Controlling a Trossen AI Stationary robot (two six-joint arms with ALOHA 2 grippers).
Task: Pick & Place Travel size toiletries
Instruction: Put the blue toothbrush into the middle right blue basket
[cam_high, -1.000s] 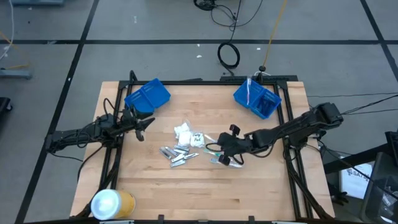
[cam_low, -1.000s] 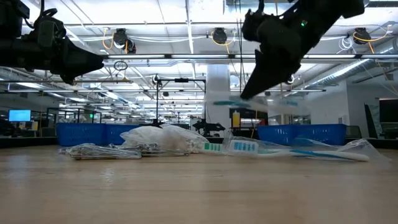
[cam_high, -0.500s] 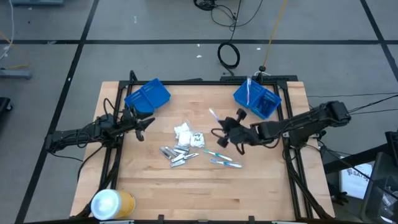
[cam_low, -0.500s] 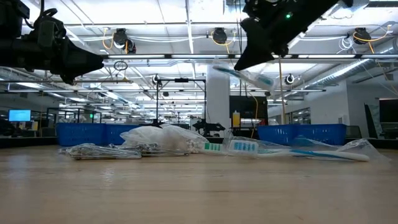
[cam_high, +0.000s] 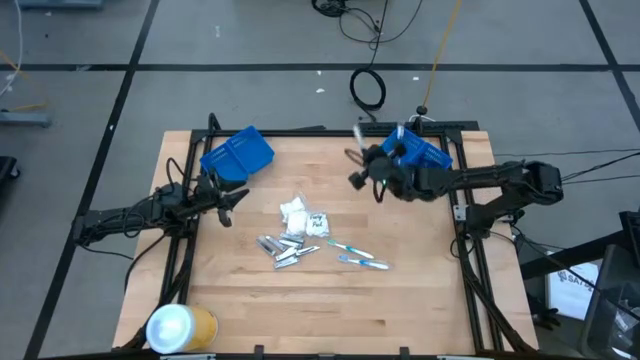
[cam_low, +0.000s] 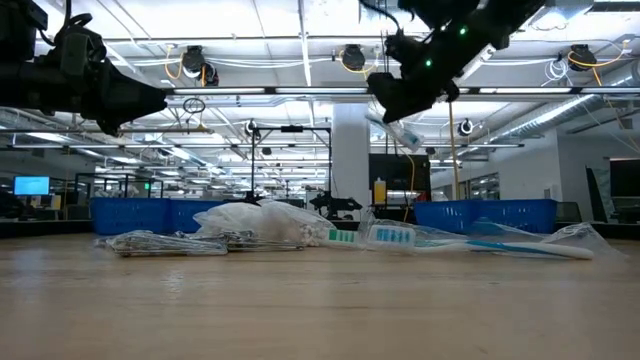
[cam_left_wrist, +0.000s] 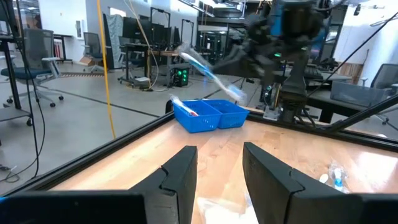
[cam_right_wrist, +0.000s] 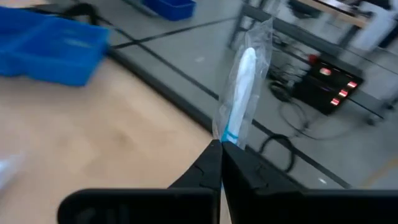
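Above a wooden table (cam_high: 420, 300), the right gripper (cam_high: 358, 158) hangs in the air just beside the blue bin (cam_high: 413, 158) at the far right corner, its fingers pinched shut on a wrapped white-and-teal toothbrush (cam_right_wrist: 239, 93). In the right wrist view the brush stands out past the closed fingertips (cam_right_wrist: 219, 163), pointing over the table's black rail toward the floor beyond. In the low view the same gripper rides high, well clear of the tabletop, with the brush tilted beneath it.

Toward the table's middle from that bin lies the pile of toiletries: small white packets (cam_high: 293, 210), short silver tubes (cam_high: 280, 250) and two more toothbrushes (cam_high: 362, 262), all well apart from the bin. Bare wood stretches between pile and bin, and along the near edge, apart from the yellow-and-white roll (cam_high: 180, 326) at the near left corner.

The left gripper (cam_high: 228, 205) waits at the left edge, on the far side of the pile from the bin, near a second blue bin (cam_high: 236, 153); its fingers (cam_left_wrist: 180, 177) stand partly apart, holding nothing.
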